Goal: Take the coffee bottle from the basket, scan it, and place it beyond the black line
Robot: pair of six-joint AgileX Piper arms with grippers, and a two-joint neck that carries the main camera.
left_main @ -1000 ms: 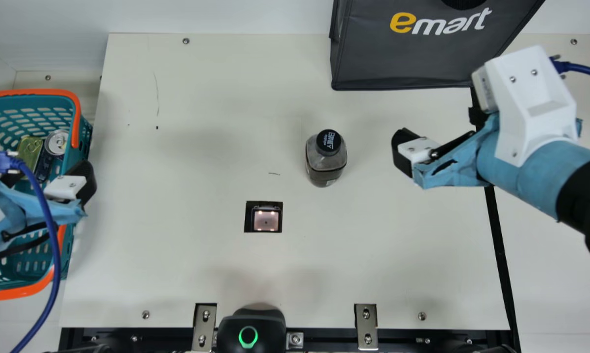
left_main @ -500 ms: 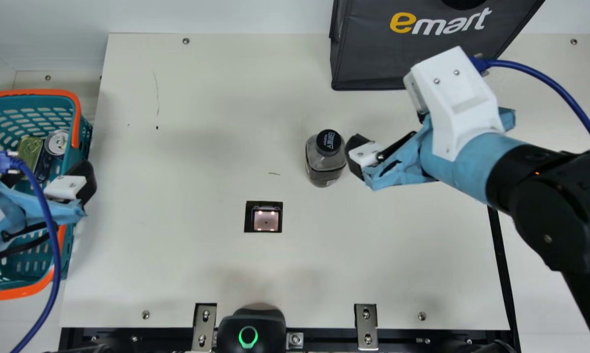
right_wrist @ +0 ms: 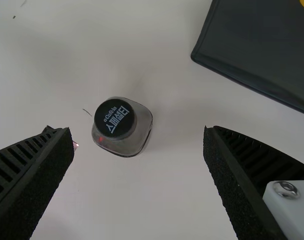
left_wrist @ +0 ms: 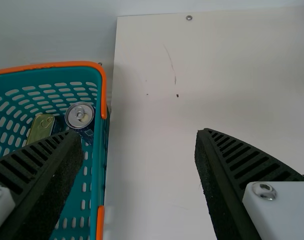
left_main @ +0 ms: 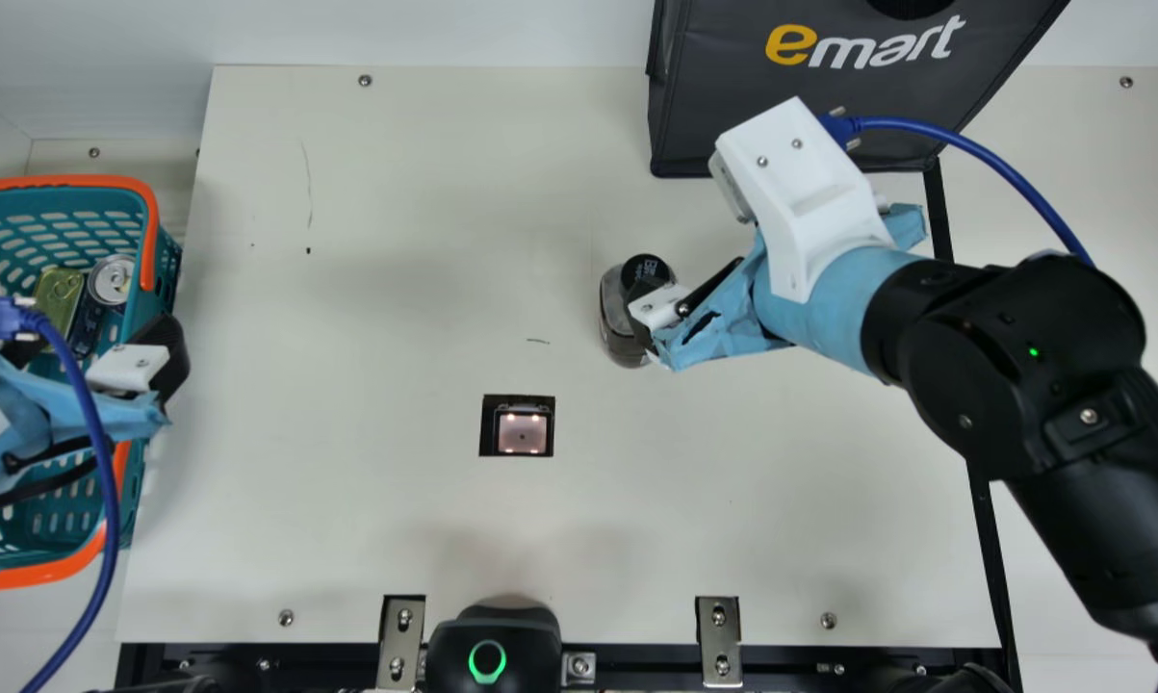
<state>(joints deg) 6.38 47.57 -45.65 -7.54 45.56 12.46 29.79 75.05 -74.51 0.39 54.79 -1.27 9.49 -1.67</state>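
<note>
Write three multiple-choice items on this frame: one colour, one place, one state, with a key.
1. The rim colour of the teal slotted plastic basket?
A) white
B) orange
C) yellow

2. Where is the dark coffee bottle with a round black cap?
A) in the basket
B) inside a bag
C) on the cream table

3. How is the right gripper?
A) open
B) shut on a can
C) shut, holding nothing

Key:
1 B: orange edging tops the teal wall.
2 C: it stands near the table's middle.
3 A: its black ribbed fingers are well apart.
</note>
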